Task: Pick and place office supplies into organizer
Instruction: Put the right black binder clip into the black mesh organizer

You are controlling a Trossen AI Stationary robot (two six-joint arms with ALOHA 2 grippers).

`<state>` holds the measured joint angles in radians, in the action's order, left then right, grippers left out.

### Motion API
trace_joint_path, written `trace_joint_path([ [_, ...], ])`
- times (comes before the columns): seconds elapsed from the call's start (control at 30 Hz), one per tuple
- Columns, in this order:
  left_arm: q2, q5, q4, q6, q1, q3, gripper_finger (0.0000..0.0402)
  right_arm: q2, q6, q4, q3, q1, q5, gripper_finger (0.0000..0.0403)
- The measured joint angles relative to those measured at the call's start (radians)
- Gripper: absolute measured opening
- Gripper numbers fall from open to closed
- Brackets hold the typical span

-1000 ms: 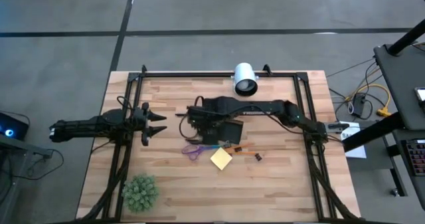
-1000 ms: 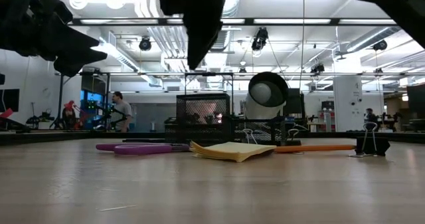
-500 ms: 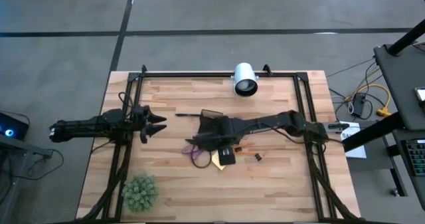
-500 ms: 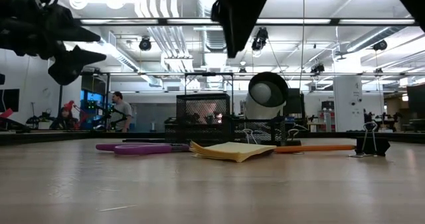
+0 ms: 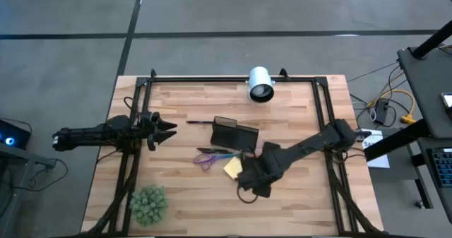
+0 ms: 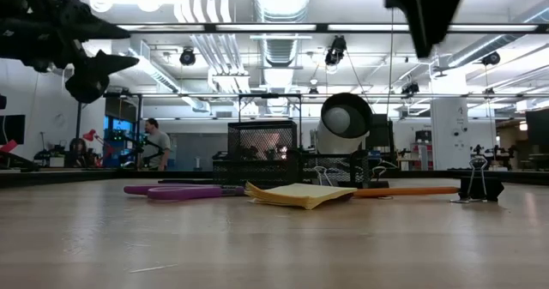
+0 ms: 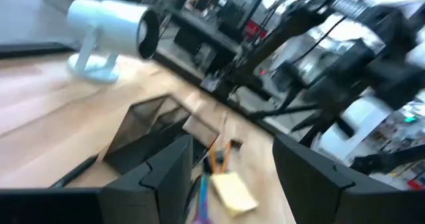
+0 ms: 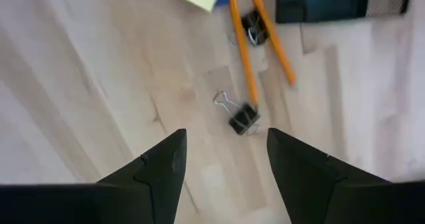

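Observation:
The black organizer (image 5: 233,135) stands mid-table, with a black pen (image 5: 200,122) lying at its left. Nearer the front lie the purple scissors (image 5: 207,158), the yellow sticky pad (image 5: 232,168) and, in the right wrist view, two orange pencils (image 8: 244,48) and two dark clips (image 8: 243,119). My right gripper (image 5: 253,180) hangs open, high above the table, just right of the pad and over the clips (image 8: 226,134). My left gripper (image 5: 169,130) waits open and raised at the table's left, pointing at the organizer (image 7: 154,128).
A white cylindrical camera (image 5: 260,84) stands at the far edge behind the organizer. A fuzzy green plant ball (image 5: 148,204) sits at the near left corner. Black frame rails (image 5: 321,104) run along the sides and back. Bare wood lies along the near edge.
My right gripper has swung from above the organizer toward the near edge and somewhat right, passing over the sticky pad while staying high above the table. Nothing on the table has moved.

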<state>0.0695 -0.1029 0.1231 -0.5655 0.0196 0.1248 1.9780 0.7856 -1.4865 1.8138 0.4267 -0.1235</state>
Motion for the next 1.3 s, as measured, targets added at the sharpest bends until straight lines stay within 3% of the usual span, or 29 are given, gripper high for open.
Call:
trace_joint_path([
  [0.3,0.004,0.0,-0.003,-0.003,0.0,-0.003,0.0195,-0.237,0.295,0.317,-0.522,-0.022,0.072,0.0198],
  [0.47,0.004,-0.001,-0.003,-0.006,0.0,-0.003,0.0195,-0.378,0.474,0.436,-0.736,-0.025,0.099,0.0198],
  [0.63,0.006,-0.008,-0.004,-0.058,0.0,-0.002,0.0195,-0.477,0.618,0.684,-0.905,-0.056,0.188,0.0198],
  [1.03,0.009,-0.018,-0.012,-0.06,0.0,0.003,0.0195,-0.483,0.646,0.72,-0.957,-0.077,0.095,0.0198],
  [1.3,0.011,-0.051,-0.012,-0.059,0.0,0.004,0.0195,-0.424,0.614,0.791,-0.957,-0.082,0.094,0.0198],
])
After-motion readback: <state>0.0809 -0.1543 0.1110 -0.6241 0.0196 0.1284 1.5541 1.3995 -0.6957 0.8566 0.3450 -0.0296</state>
